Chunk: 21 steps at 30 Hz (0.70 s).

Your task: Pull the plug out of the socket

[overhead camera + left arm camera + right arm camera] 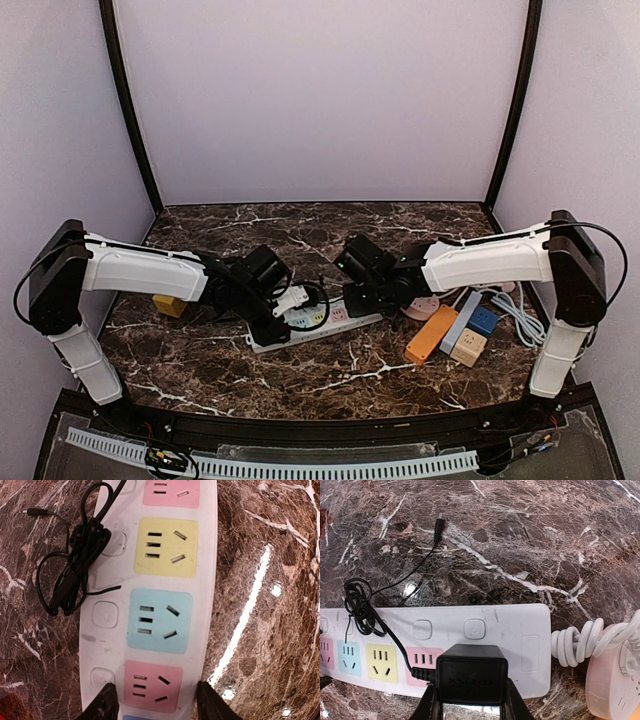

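Black plug [471, 672] sits clamped in right pincer [472, 702], apparently still seated; left pincer [157, 702] spreads wide over white socket strip [206, 555]. We judge extraction pending.

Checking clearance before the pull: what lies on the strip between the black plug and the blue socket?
In the right wrist view: a yellow socket, a pink socket, and thin black cord from the plug.

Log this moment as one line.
right gripper: closed on black adapter | adapter: at power strip end socket, seating unclear | left gripper: straddling strip, grip unclear
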Tool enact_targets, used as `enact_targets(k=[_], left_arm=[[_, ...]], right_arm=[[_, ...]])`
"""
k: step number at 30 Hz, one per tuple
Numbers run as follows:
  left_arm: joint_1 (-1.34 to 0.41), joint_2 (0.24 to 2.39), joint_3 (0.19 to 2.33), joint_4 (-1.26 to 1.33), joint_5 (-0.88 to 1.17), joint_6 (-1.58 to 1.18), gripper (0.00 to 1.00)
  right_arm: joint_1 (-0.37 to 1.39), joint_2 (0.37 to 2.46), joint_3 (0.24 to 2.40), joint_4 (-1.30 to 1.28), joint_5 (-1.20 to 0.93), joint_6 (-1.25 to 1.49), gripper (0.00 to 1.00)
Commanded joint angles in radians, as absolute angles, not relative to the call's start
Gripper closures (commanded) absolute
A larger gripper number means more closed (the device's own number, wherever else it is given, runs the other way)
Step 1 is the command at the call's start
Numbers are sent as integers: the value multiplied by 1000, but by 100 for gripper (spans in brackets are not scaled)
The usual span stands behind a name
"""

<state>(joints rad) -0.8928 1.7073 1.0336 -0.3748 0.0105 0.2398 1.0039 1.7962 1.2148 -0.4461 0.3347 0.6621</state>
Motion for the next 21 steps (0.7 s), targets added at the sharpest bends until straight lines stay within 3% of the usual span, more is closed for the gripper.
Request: enact_targets(k=[1, 10, 21], left_arm=[[-890, 1776, 1008, -426, 48, 218, 50], [-890, 1778, 1008, -427, 37, 220, 52], [-890, 1780, 1008, -429, 32, 222, 53]], right_arm=[[1049, 1833, 1265, -484, 373, 720, 100], [1045, 1819, 1278, -484, 366, 722, 100], [944, 1692, 1111, -281, 144, 758, 100]])
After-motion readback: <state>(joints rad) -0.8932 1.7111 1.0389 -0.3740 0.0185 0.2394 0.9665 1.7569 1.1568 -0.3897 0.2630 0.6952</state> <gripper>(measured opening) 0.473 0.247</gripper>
